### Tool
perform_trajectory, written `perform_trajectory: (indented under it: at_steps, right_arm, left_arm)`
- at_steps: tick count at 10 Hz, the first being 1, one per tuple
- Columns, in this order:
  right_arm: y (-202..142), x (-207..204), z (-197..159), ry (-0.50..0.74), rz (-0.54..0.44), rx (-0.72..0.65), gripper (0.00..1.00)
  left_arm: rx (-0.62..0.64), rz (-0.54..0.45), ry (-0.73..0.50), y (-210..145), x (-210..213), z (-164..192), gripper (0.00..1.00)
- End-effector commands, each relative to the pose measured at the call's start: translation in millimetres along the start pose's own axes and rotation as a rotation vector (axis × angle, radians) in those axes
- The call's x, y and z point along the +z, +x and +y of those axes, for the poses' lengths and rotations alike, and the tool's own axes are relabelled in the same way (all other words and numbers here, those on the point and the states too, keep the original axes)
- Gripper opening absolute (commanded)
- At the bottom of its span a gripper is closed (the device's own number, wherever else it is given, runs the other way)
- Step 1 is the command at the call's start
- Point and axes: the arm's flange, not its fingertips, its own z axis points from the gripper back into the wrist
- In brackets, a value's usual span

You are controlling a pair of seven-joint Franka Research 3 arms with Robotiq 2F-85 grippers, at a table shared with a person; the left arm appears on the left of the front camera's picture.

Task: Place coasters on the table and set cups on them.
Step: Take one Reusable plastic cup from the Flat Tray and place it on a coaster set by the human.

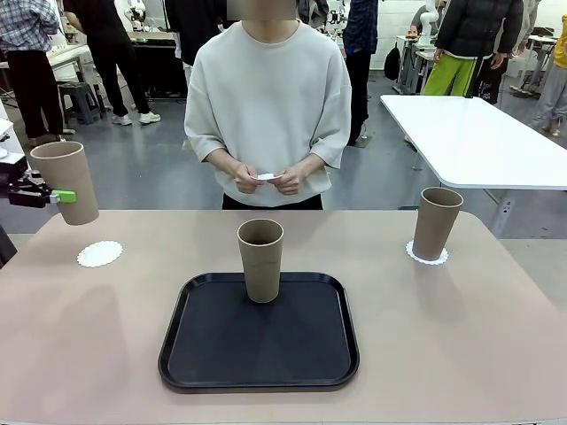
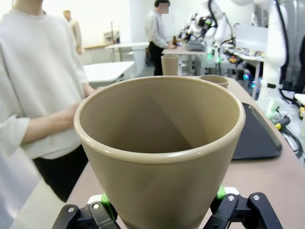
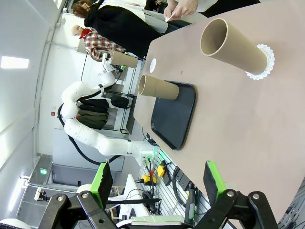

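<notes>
**Front view:** L gripper [image 1: 57, 196] at the far left edge, jaws clamped on the held cup [image 1: 66, 181] approx. halfway up its side. The cup tilts a bit and looks clear of the table [image 1: 443, 345]. Bare coaster [image 1: 99, 254] lies flat on the table near the cup's base, nothing on it. Middle cup [image 1: 260, 259] stands upright on the black tray [image 1: 190, 354], at the tray's far edge. Right cup [image 1: 437, 223] stands upright on the right coaster [image 1: 427, 258], scalloped edge showing round its base. Person at the far side pinches a third coaster [image 1: 267, 176] between both hands [image 1: 249, 180], above the table edge.

**L wrist view:** held cup [image 2: 162, 157] sits mouth-up and empty between the green pads [image 2: 106, 204] of the L gripper [image 2: 162, 212], one each side, both touching its wall. Beyond its rim are the tray [image 2: 257, 138] and the right cup [image 2: 170, 64], further off.

**R wrist view:** R gripper [image 3: 159, 183] hangs over the table, jaws spread as wide as they go, nothing between them. Picture is rolled sideways. Right cup [image 3: 236, 45] on the right coaster [image 3: 263, 62], middle cup [image 3: 157, 87] on the tray [image 3: 174, 119], bare coaster [image 3: 153, 65] beyond it, held cup [image 3: 125, 59] past the table edge.
</notes>
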Motion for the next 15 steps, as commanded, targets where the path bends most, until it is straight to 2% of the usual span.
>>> perform_trajectory:
  at_steps: [1, 3, 15]
  right_arm:
    - [0.3, -0.4, 1.5, 0.003, 0.002, -0.011, 1.00]
    - [0.3, -0.4, 1.5, 0.003, 0.002, -0.011, 1.00]
    - [0.3, -0.4, 1.5, 0.003, 0.002, -0.011, 1.00]
  left_arm:
    - [-0.035, -0.026, -0.067, -8.9, 8.0, 2.6, 0.85]
    - [-0.053, -0.050, -0.071, -18.6, 8.8, 1.6, 0.85]
    - [0.025, 0.002, -0.089, -77.0, -20.8, 14.0, 0.85]
